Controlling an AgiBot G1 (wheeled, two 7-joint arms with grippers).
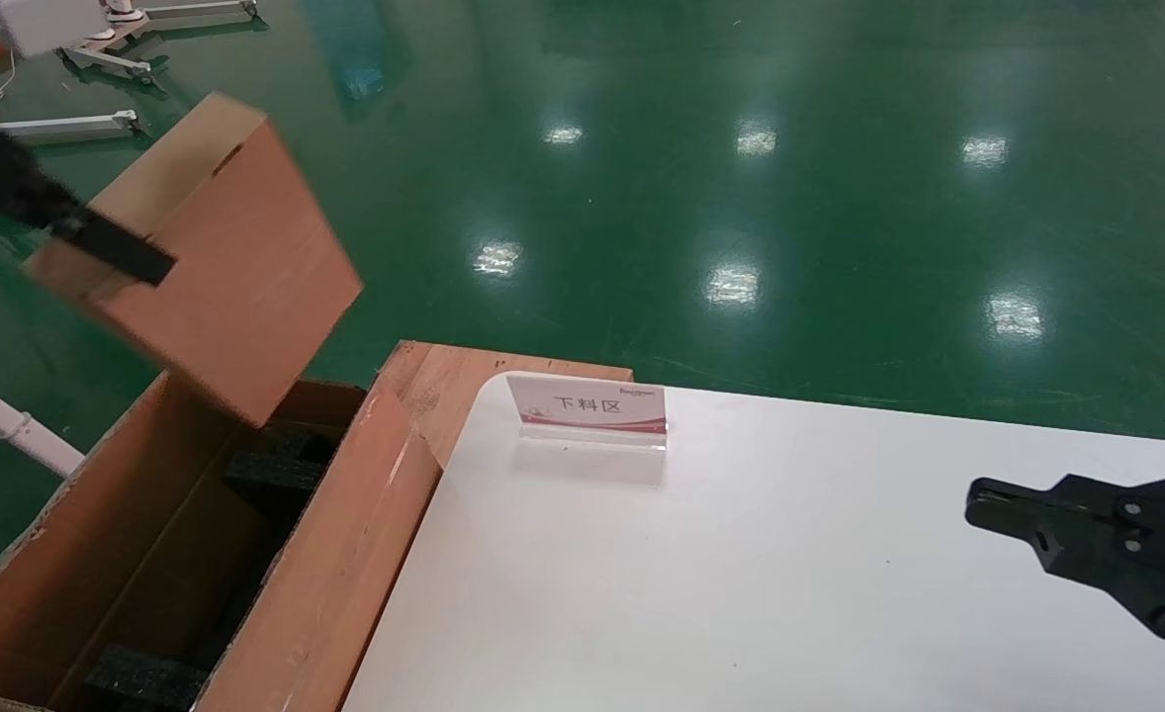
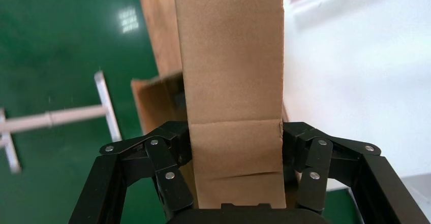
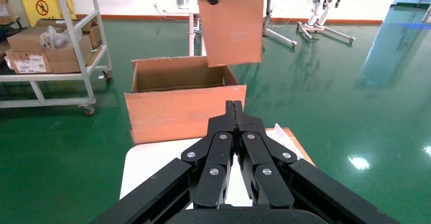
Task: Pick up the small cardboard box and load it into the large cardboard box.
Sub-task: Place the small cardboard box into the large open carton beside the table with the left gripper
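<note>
I count one small cardboard box (image 1: 217,257), pinched at its end by my left gripper (image 2: 236,153), hanging tilted above the one large cardboard box (image 1: 345,554) beside the white table (image 1: 790,593). My right gripper (image 3: 234,107), fingers pressed together, idles over the table. A sign (image 1: 587,405) reads 下料区.

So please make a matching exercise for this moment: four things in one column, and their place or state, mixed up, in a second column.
Things:
1. small cardboard box
2. large cardboard box
3. right gripper
4. sign stand

Places or states:
A. standing on the white table
B. open, with black foam blocks inside
C. shut and empty, over the table
D. held in the air by the left gripper, above the open carton

Pairs: 1-D, 2-B, 3-C, 4-A
</note>
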